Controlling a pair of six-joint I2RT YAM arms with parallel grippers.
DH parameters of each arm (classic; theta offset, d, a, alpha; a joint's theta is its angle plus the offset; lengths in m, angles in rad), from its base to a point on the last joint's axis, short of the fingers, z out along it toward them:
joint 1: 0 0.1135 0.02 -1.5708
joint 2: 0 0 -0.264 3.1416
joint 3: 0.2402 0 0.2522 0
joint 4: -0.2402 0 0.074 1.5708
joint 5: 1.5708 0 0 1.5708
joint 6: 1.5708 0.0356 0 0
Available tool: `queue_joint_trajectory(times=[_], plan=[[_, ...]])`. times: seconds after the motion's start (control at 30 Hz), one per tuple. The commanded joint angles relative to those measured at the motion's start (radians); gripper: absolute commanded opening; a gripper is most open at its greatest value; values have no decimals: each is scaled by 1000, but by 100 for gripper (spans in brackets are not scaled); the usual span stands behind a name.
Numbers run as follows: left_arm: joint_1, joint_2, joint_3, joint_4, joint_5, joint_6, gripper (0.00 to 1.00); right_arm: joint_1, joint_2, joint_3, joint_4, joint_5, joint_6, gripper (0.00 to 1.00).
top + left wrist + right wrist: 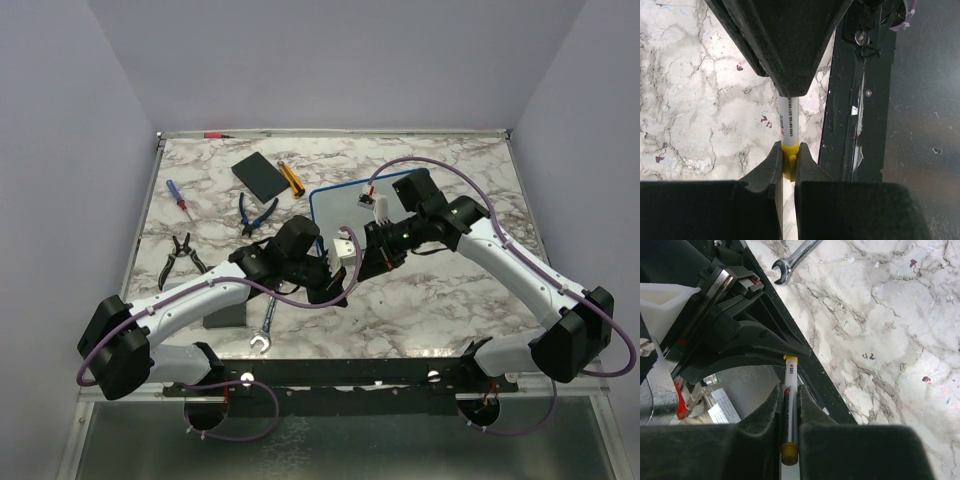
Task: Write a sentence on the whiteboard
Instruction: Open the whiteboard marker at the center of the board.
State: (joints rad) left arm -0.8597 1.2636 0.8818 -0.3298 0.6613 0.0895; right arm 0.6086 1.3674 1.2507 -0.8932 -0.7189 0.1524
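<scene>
Two arms, the left arm (200, 295) and the right arm (510, 260), meet over the middle of the marble table (440, 300) in my top view. The whiteboard (335, 210) lies flat just behind them, nearer the far edge, partly covered. Left wrist view: I see the left gripper (785, 162) clamped on the yellow end of a marker (788, 117). Right wrist view: the right gripper (790, 407) is closed tight on the marker's white barrel, with a wrench (792, 257) on the marble beyond.

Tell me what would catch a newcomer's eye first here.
Both arms meet mid-table, the left gripper and right gripper shut on one white, yellow-ended marker between them. Just beyond them lies the blue-framed whiteboard; blue-handled pliers and a wrench lie to the left.
</scene>
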Motion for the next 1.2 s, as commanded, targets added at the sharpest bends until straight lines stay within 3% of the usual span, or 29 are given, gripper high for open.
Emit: queue_joint_trajectory(times=[0.0,0.03,0.07,0.17,0.2,0.33,0.57,0.7,0.8,1.17], plan=[[-5,7,33,-11,-9,15,0,1,-1,-6,-24,-46,-18,1],[-4,3,38,-12,-30,13,0,0,-4,-9,-17,-46,-17,1],[-4,-3,43,-12,-59,11,6,0,-10,-11,-12,-40,-11,1],[8,-36,54,-12,-136,3,57,0,-47,-29,66,-5,33,1],[17,-53,57,-8,-151,0,68,1,-70,-41,112,1,59,1],[103,-143,51,46,-83,-31,86,0,-201,-147,357,60,172,1],[354,-273,-40,415,232,-304,92,0,-473,-400,878,261,365,1],[425,-270,-121,736,313,-551,92,-1,-524,-541,1246,295,474,1],[434,-250,-127,813,350,-618,92,0,-519,-638,1499,310,539,1],[436,-243,-149,841,409,-621,88,0,-393,-594,1570,200,640,1]])
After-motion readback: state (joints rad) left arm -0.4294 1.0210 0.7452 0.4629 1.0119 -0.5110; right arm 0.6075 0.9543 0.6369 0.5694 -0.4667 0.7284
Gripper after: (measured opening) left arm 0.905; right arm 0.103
